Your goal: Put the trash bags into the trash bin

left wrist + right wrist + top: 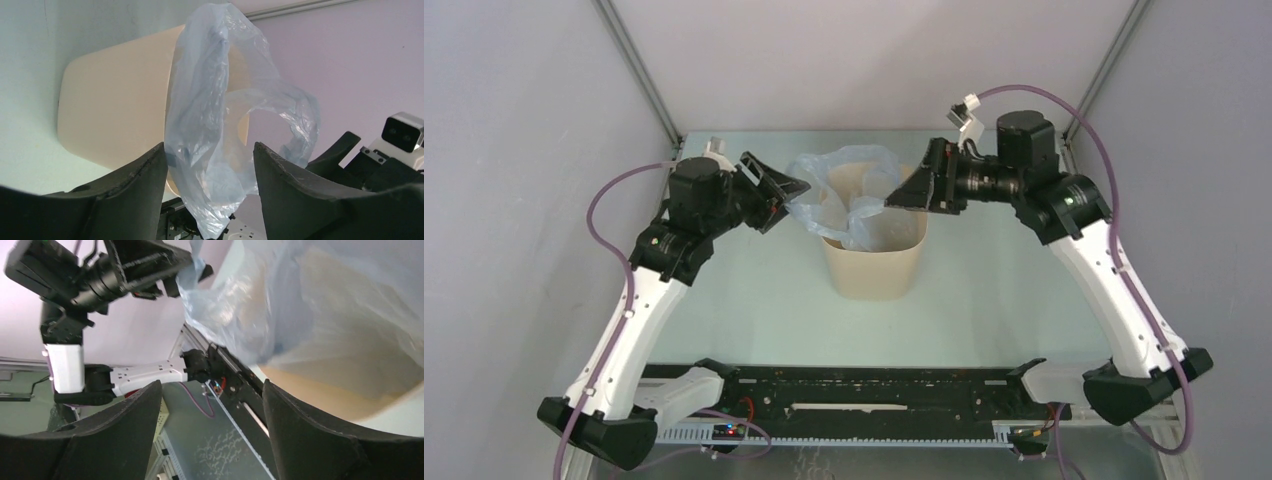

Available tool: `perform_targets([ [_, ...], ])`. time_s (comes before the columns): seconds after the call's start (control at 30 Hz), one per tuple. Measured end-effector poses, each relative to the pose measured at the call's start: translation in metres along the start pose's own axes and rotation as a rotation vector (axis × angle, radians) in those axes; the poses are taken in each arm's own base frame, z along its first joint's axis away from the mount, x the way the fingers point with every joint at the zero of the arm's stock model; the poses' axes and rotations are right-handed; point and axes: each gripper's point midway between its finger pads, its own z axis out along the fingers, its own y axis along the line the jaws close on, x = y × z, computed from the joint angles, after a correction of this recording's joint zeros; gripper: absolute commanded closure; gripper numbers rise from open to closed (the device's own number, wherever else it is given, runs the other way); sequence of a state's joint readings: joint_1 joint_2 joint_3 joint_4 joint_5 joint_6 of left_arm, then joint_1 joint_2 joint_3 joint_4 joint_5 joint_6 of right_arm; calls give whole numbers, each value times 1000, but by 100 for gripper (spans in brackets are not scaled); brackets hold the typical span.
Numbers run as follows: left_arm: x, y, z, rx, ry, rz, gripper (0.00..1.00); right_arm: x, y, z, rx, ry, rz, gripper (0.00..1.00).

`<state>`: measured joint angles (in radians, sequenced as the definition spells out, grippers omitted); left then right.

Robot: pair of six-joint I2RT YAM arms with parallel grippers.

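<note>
- This looks like a robot test cell in a lab, not a home or a shop.
- Plain grey panels (524, 150) box the space in beyond both claws, joined at the corners by bare aluminium struts (639, 70).
- The left claw (781, 190) and right claw (911, 190) belong to two white-and-black arms bolted to a black rail (874, 388) well below them at the near edge.
- A purple cable (1024, 87) loops loose behind each claw.
- A small white camera (969, 110) is fixed just behind the right claw.
- Exposed circuit boards (729, 432) with lit indicators sit by the rail, far below the claws.
- A pale green tabletop (1004, 290) lies under them.
</note>
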<state>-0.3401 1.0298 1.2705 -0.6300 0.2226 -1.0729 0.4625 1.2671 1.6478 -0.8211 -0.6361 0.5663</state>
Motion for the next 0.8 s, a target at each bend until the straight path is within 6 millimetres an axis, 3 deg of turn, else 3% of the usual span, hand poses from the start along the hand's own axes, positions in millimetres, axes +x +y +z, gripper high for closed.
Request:
perform_targets([
  [0.13, 2, 5, 8, 2, 6, -12, 52, -14, -1, 29, -38, -1, 41, 20],
  [0.3, 5, 6, 11, 8, 18, -21, 56, -22, -23, 56, -2, 20, 106, 20],
  [0.37, 3, 5, 11, 16, 13, -18, 50, -23, -28, 59, 8, 22, 127, 19],
  [0.47, 4, 6, 11, 19, 15, -18, 29, -21, -30, 55, 15, 12, 135, 17],
  [0.57, 6, 10, 11, 15, 22, -19, 24, -8, -37, 50, 34, 18, 151, 17],
  [0.8, 11, 26, 3, 3, 23, -36, 46, -5, -38, 49, 35, 15, 161, 18],
])
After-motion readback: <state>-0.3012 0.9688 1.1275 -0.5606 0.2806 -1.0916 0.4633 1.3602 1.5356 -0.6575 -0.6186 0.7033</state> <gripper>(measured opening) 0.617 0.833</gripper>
